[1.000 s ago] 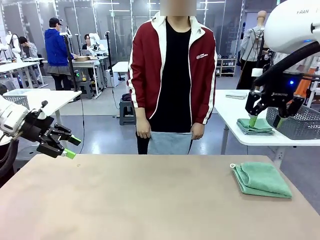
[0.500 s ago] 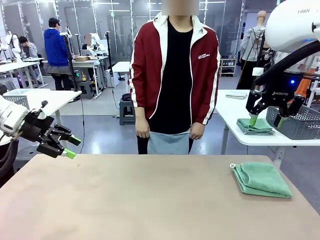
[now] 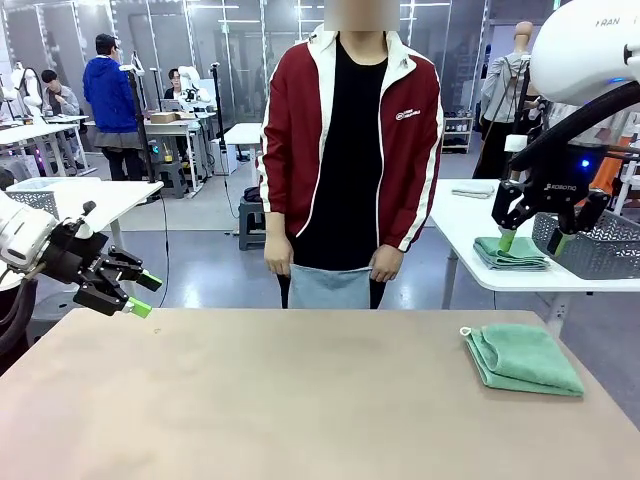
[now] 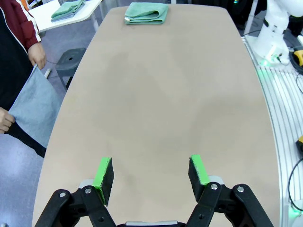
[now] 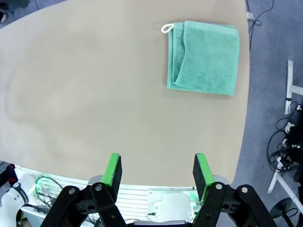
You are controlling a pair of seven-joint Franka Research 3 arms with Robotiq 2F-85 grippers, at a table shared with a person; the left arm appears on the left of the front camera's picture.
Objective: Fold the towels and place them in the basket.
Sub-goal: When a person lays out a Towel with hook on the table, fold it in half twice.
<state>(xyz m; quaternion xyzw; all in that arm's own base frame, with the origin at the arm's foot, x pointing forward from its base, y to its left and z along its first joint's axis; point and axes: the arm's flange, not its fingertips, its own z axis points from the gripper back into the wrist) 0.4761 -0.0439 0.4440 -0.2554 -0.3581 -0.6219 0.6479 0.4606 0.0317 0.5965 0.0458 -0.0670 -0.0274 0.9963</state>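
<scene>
- Mint green towel [image 3: 522, 360], front view: it lies folded on the table [image 3: 300, 400], on the right arm's side, below the right gripper [image 3: 528, 243] and a little farther from the robot. That gripper hangs high with its jaws apart and empty. The left gripper [image 3: 143, 295] is also released and empty, and it is well apart from this towel, across the table. The light blue towel [image 3: 330, 287] hangs from the person's hands [image 3: 278, 262] beyond the far edge.
- Left wrist view: the mint green towel [image 4: 146, 13] sits at the far end of the table, straight ahead of the left gripper [image 4: 151, 172] and far off. The light blue towel [image 4: 33, 109] is off to this gripper's left, past the table edge, in the person's grip.
- Right wrist view: the mint green towel [image 5: 203, 56] lies ahead and to the right of the right gripper [image 5: 156, 175], nearly square, so no long axis stands out. Its loop is at the far-left corner and its layered edge faces left. By my judgement the right arm is the nearer one for this towel.
</scene>
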